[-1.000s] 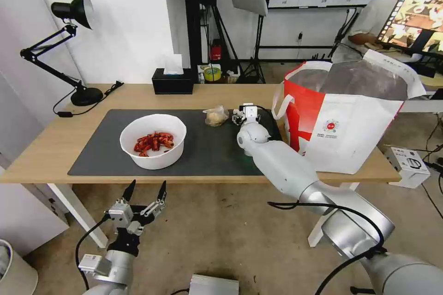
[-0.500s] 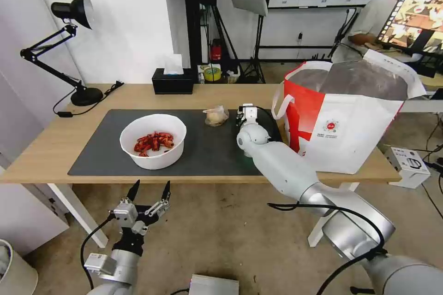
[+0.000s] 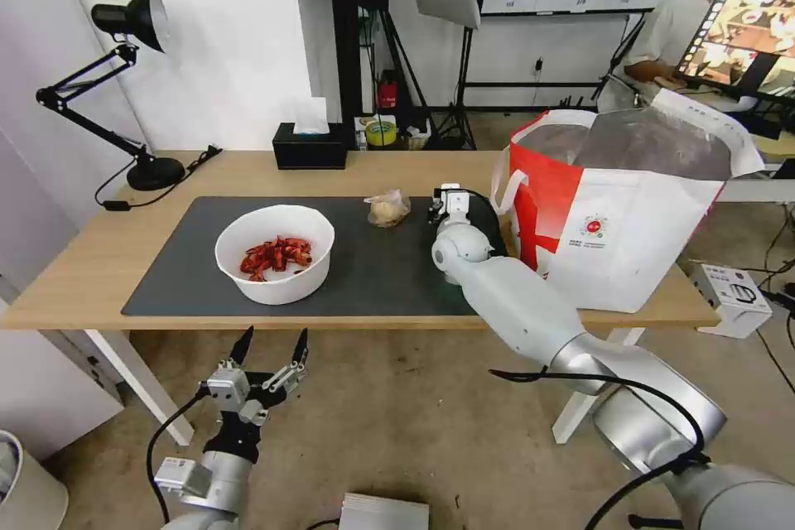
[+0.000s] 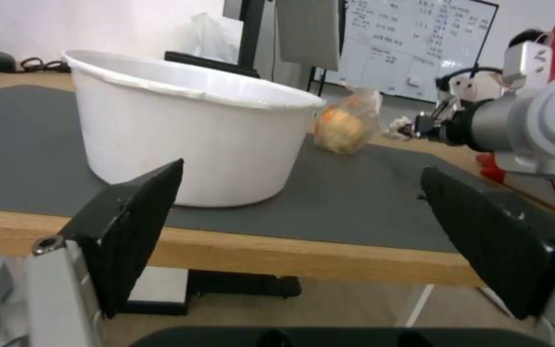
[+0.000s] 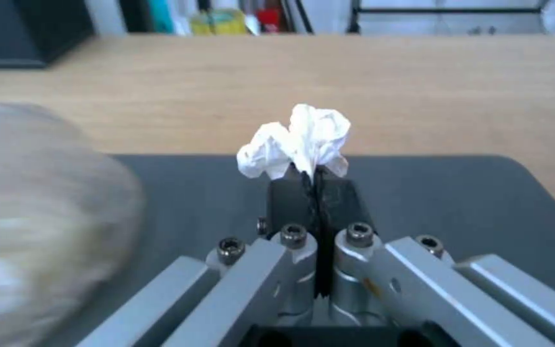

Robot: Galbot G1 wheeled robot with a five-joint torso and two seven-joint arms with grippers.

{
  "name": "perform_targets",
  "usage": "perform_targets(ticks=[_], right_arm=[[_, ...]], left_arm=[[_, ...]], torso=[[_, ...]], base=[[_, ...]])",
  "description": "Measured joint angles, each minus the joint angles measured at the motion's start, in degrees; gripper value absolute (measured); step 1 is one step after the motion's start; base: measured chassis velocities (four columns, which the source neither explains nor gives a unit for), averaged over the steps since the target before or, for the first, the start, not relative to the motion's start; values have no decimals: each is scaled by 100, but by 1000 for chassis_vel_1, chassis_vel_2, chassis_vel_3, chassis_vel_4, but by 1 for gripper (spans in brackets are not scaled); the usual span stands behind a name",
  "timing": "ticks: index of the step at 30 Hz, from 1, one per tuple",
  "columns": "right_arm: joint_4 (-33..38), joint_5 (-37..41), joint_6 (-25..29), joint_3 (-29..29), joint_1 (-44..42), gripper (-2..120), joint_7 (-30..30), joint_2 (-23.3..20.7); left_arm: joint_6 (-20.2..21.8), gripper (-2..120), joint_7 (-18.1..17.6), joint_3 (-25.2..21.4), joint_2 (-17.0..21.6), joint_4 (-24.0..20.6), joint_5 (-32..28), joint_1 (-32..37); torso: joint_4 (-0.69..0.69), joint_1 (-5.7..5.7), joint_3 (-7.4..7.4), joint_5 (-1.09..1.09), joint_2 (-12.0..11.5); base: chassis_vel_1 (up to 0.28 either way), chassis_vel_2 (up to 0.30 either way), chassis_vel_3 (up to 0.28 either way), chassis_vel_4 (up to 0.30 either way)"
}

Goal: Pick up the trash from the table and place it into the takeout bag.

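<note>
Light-wood table carries a grey mat; the right arm hides its gripper's tips beside the takeout bag. Left gripper hangs below the near edge, fingers apart, facing the white bowl. Right gripper pinches the crumpled tissue above the mat's far edge.

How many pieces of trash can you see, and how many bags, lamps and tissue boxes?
Trash: 3, the white bowl, the small clear bag, and the crumpled tissue pinched in the right tool
Takeout bag: 1
Black lamp: 1
Black tissue box: 1
Total: 6
</note>
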Motion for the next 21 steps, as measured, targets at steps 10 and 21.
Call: perform_targets(ticks=[10, 21], right_arm=[[1023, -223, 821, -232, -438, 0, -521, -493], [2694, -958, 1816, -280, -1083, 0, -1570, -1663]], left_arm=[[-2, 100, 0, -79, 8, -32, -29, 25], [6, 100, -11, -168, 38, -114, -128, 120]], torso=[[1, 0, 0, 0, 0], [1, 0, 0, 1, 0]], base=[[0, 0, 0, 0], [0, 0, 0, 0]])
